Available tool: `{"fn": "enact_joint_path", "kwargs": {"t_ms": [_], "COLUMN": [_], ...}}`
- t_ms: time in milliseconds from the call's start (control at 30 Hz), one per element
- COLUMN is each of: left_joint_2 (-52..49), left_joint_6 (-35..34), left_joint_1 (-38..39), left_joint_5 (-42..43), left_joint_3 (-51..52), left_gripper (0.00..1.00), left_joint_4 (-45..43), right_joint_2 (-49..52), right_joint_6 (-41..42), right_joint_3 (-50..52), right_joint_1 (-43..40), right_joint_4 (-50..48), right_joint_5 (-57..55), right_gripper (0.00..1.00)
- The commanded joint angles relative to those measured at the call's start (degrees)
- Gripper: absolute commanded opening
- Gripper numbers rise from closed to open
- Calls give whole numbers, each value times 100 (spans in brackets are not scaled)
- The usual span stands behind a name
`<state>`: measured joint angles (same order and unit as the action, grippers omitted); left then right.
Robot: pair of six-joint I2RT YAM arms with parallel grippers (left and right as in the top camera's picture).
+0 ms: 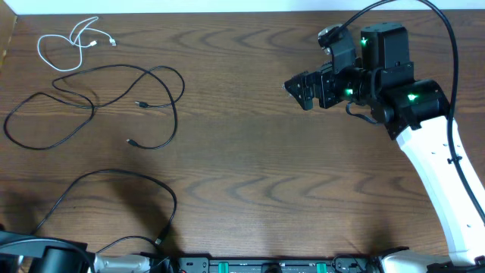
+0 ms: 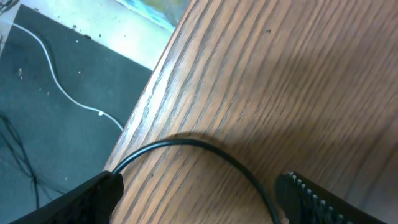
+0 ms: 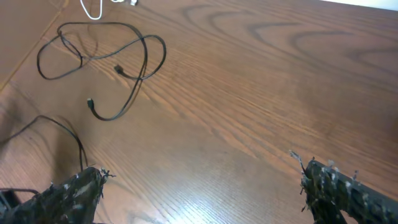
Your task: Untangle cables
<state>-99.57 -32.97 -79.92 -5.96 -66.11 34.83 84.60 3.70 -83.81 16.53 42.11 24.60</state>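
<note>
The wooden table (image 1: 250,174) carried three cables, all on its left half and well apart from the right arm; the white cable (image 1: 78,45) lay in loose loops at the far left corner; just nearer than it, the looped black cable (image 1: 92,106) sprawled in wide crossing curves, both of its small plug ends lying free on the wood inside and beside the loops; the two did not appear to touch in the overhead view. The second black cable (image 1: 114,172) lay apart from them, arching across the near left part of the table and running down to the near edge on both sides.

The left gripper (image 2: 199,183) sat low over the table's edge with its jaws spread wide; the second black cable (image 2: 199,144) curved across the wood between the fingers, gripped by neither; beyond the edge a white cord (image 2: 56,81) lay on the dark floor (image 2: 50,137).

The right gripper (image 3: 202,171) hung over bare wood at the far right, jaws fully wide and holding nothing; it pointed toward the cables.
</note>
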Motion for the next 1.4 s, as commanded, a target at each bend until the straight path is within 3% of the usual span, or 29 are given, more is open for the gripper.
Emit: {"fn": "enact_joint_path", "kwargs": {"t_ms": [0,133,300,600,733,933,1033,1200,1367], "left_joint_2": [-208,-409,-667,-929,-1029,-1276,-1351,-1362,-1362], "left_joint_6": [-114,-573,-595,-787,-787,-828,-828,-826,-828], "left_joint_1": [79,188,404,560,560,586,588,588,658], "left_joint_5": [-92,42,535,527,514,533,538,918,2127], "left_joint_3": [-4,-4,-4,-4,-4,-4,-4,-4,-9], "left_gripper": [84,84,83,78,65,56,42,8,7], "left_joint_4": [-68,-83,-422,-719,-833,-852,-890,-1174,-1823], "right_joint_2": [-26,-26,-26,-26,-26,-26,-26,-26,-26], "right_joint_6": [168,210,317,361,402,446,466,509,553], "right_joint_3": [-81,-83,-83,-81,-81,-83,-83,-83,-81], "right_joint_1": [7,7,7,7,7,7,7,7,7], "right_joint_4": [-39,-35,-33,0,-4,-31,-28,-26,4], "right_joint_5": [63,63,74,149,146,146,151,149,149], "right_gripper": [99,99,99,99,99,99,99,99,99]}}
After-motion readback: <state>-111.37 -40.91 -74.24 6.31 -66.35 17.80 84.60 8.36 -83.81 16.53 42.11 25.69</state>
